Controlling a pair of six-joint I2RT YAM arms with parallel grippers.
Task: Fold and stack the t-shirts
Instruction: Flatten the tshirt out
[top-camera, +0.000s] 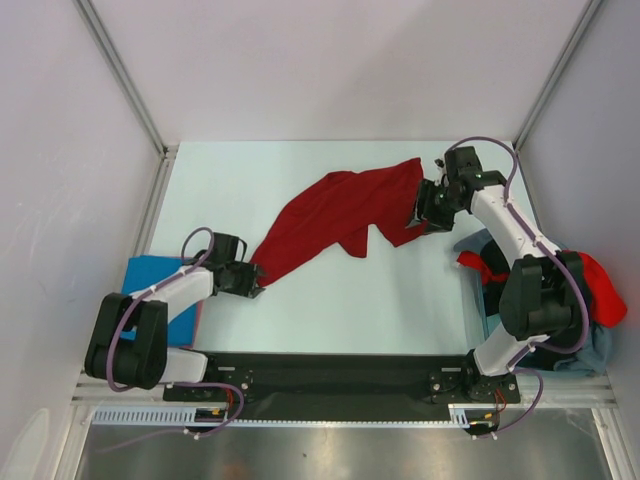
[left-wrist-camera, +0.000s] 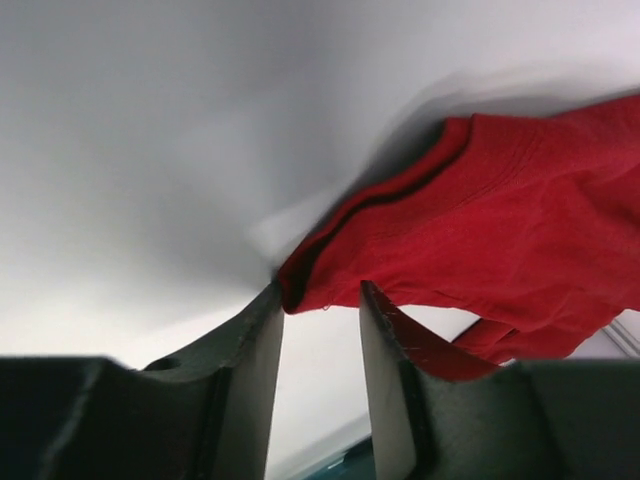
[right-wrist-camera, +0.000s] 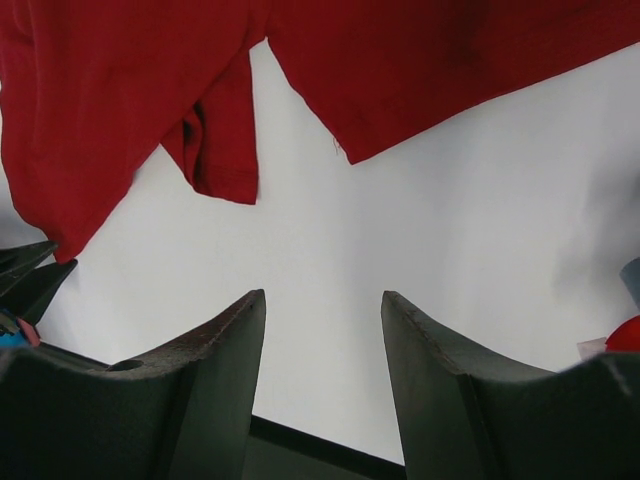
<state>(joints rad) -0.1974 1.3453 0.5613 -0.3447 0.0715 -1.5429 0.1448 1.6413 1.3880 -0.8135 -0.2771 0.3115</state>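
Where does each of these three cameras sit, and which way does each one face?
Top external: fixed above and behind the arms, looking down on the table; left arm and right arm show whole.
Left wrist: on the left arm, looking past its own dark jaws at a corner of the dark red t-shirt.
Right wrist: on the right arm, looking past its own jaws across the table.
Shared: all three show the dark red t-shirt.

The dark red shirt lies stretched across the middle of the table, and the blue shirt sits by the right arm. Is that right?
Not quite. The blue shirt sits by the left arm, at the left edge of the table, as the top view shows. The dark red shirt does lie stretched across the middle of the table.
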